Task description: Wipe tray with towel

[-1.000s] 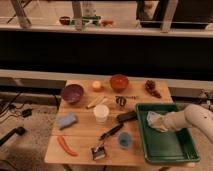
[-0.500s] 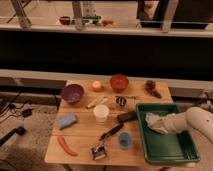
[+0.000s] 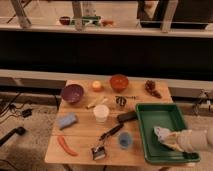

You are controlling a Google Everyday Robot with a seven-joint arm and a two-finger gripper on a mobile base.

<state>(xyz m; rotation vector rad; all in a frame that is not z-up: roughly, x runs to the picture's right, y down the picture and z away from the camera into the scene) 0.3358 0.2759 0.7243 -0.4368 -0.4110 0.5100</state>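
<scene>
The robot's arm [image 3: 196, 141] is showing as a thick, rounded tube in a smooth cream-white casing, coming in from the right edge and looking faintly yellowish where the warm light is falling on it. At its end it is tapering into the gripper [image 3: 170, 139], which is sitting low inside the green tray [image 3: 155, 117], toward the tray's near right part, and is wearing the same pale colour as the arm behind it. No cables, screws or markings are showing clearly on the casing.
</scene>
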